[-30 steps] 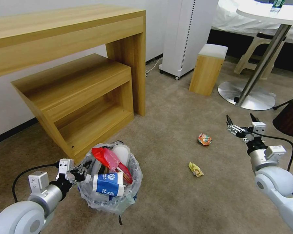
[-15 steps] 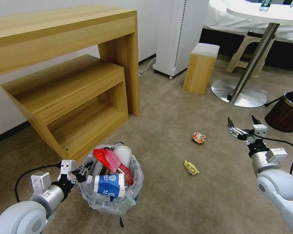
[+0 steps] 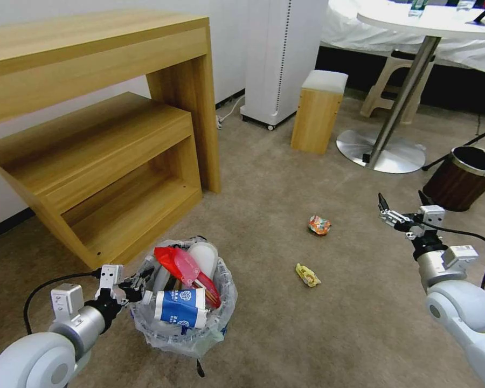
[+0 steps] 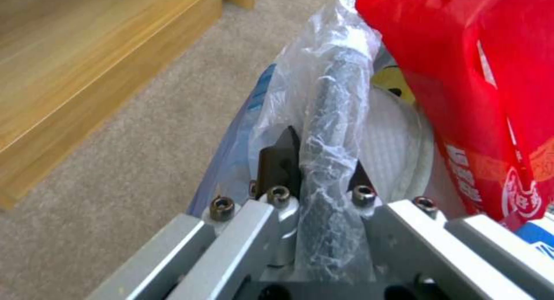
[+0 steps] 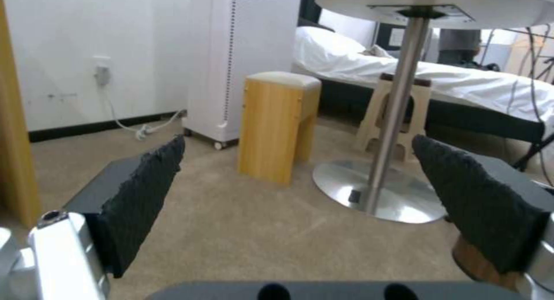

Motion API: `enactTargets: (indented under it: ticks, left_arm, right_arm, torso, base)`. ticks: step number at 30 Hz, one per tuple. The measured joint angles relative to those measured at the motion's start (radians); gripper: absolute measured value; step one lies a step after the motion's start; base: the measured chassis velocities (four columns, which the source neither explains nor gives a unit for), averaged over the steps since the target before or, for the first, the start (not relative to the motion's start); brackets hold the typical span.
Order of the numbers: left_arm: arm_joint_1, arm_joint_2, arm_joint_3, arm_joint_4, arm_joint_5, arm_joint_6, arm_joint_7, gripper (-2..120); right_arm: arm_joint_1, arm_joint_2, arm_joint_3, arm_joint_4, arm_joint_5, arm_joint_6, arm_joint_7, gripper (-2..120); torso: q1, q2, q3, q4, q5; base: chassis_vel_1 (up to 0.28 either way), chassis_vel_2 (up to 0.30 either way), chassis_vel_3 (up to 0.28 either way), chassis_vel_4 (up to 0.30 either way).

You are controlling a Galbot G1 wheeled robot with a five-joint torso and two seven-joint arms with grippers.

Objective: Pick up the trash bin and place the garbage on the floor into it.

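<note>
Wooden desk (image 3: 91, 48), wooden stool (image 3: 317, 110), round table (image 3: 431, 21), brown bin (image 3: 463, 178).

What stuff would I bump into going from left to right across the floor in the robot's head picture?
Left gripper → trash bin → yellow wrapper → orange wrapper → right gripper → brown bin.
</note>
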Motion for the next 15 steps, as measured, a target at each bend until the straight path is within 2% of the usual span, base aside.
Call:
enactTargets:
  ticks: [15]
  left_arm:
    - [0.000,0.001,0.002,-0.001,0.001,-0.004,0.001,3]
  right_arm:
    - [-0.031,0.010,0.021,0.005,-0.014,0.005,-0.002,100]
  torso:
    - [0.000,0.000,0.000,-0.0001,0.0001]
  base:
    - [0.000,0.000,0.000,0.000]
